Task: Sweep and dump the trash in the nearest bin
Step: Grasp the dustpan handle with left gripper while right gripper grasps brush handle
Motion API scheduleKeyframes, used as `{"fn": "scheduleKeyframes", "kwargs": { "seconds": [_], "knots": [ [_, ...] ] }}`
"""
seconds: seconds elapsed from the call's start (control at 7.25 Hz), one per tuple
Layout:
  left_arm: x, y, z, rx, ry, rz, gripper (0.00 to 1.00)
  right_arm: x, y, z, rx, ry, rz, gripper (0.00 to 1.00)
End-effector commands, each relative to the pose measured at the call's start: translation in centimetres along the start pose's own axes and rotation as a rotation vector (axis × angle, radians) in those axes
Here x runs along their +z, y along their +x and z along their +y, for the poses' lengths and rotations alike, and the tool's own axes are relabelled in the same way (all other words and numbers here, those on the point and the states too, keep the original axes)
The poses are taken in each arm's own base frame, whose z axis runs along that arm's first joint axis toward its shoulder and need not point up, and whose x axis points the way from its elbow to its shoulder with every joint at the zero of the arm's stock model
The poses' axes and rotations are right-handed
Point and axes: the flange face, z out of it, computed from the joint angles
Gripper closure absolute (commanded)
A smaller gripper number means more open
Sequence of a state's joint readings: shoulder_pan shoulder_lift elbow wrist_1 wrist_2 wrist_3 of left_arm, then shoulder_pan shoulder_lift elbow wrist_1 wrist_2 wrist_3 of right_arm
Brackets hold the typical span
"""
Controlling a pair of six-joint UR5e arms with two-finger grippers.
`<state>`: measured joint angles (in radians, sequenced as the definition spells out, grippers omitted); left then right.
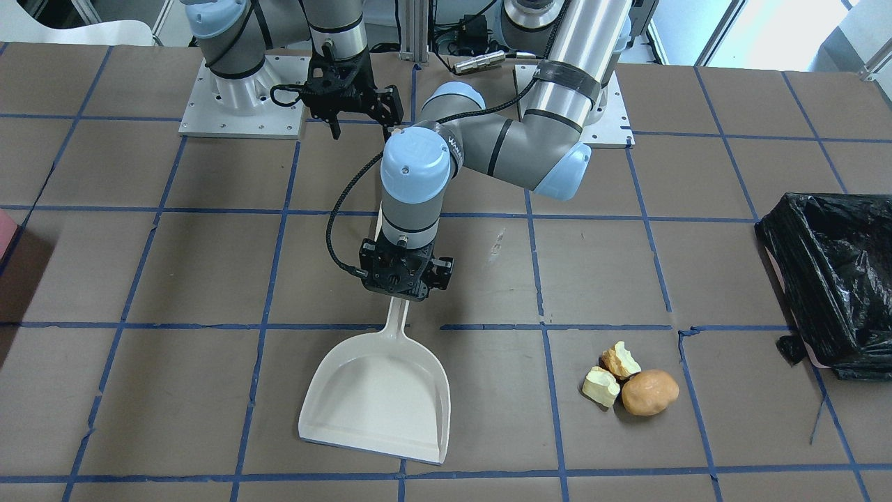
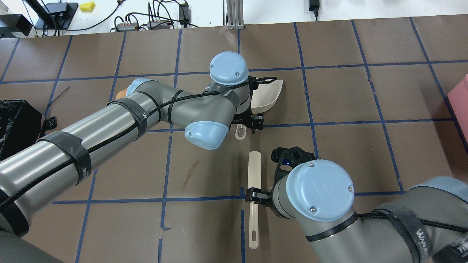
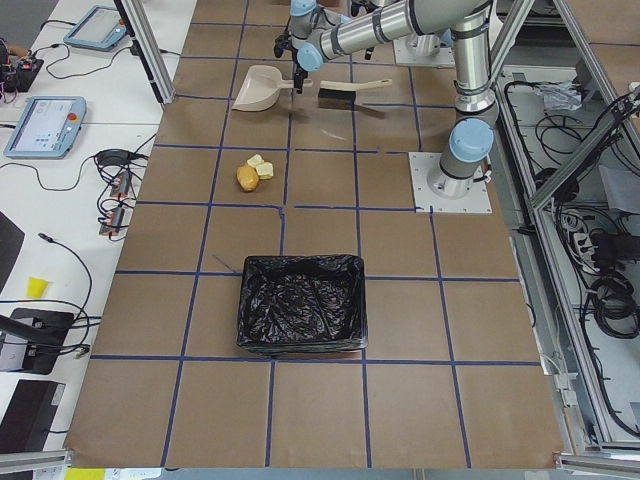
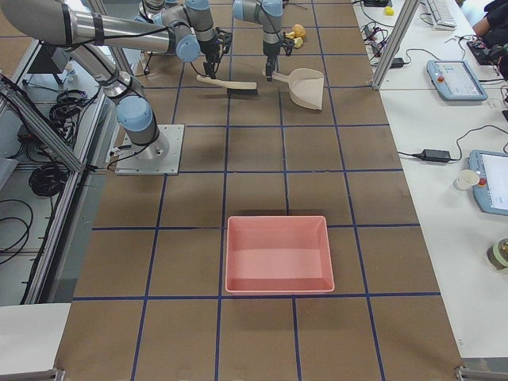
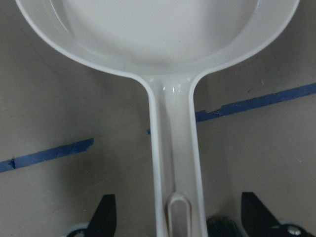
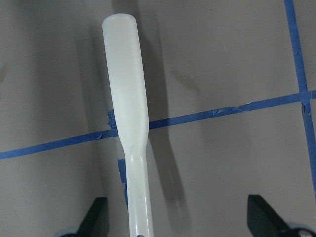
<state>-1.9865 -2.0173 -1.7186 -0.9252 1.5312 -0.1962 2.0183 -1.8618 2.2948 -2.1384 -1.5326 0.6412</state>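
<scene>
The trash [image 1: 644, 392], a tan potato-like lump touching two pale bitten chunks, lies between dustpan [image 1: 380, 390] and black-bagged bin [image 1: 829, 272]. Wrist views alone show left gripper [image 5: 180, 212] and right gripper [image 6: 178, 215] spread, seemingly clear, astride the handles of dustpan and brush [image 2: 253, 171].

A black strap [image 1: 454, 146] on the left arm [image 1: 585, 42] has white letters that start with "WA". The rest cannot be read. Another black strap [image 2: 420, 236] on the right arm [image 2: 449, 204] has white letters too, "WAN" and then more that are too small to read. The round blue cap [image 2: 228, 67] on the left arm has small screws. The tablet screen [image 3: 45, 125] on the side desk is too small to read.
</scene>
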Motion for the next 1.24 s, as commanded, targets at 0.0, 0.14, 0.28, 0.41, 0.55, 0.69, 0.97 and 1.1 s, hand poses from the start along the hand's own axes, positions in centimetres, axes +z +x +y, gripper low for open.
{"fn": "scheduleKeyframes", "kwargs": {
  "seconds": [0.0,0.14,0.28,0.41,0.55,0.69,0.97,1.1],
  "knots": [
    [0.0,0.0,-0.2,-0.006,0.001,0.001,0.49,0.0,0.0,0.0,-0.004,0.001,0.001,0.00],
    [0.5,0.0,0.1,-0.004,-0.011,-0.002,0.65,0.0,0.0,0.0,-0.004,0.002,0.002,0.00],
    [-0.2,0.1,-0.3,0.006,0.005,0.000,0.85,0.0,0.0,0.0,-0.004,0.002,0.002,0.00],
    [-1.2,0.2,-0.4,0.011,0.021,0.010,0.94,0.0,0.0,0.0,-0.004,0.002,0.002,0.00],
    [-2.0,0.0,-0.8,0.015,0.035,0.019,0.99,0.0,-0.1,0.0,-0.004,0.002,0.000,0.00],
    [-3.2,-0.1,-1.0,0.024,0.054,0.019,1.00,0.0,0.0,-0.1,-0.002,0.002,0.000,0.00],
    [-6.6,-4.7,-2.7,0.009,0.061,0.004,1.00,0.3,-0.4,-0.2,-0.001,-0.008,-0.012,0.00],
    [-8.8,-8.6,-3.0,0.037,0.057,-0.006,1.00,1.2,-0.9,-0.3,-0.011,-0.009,-0.011,0.00]
  ]
}}
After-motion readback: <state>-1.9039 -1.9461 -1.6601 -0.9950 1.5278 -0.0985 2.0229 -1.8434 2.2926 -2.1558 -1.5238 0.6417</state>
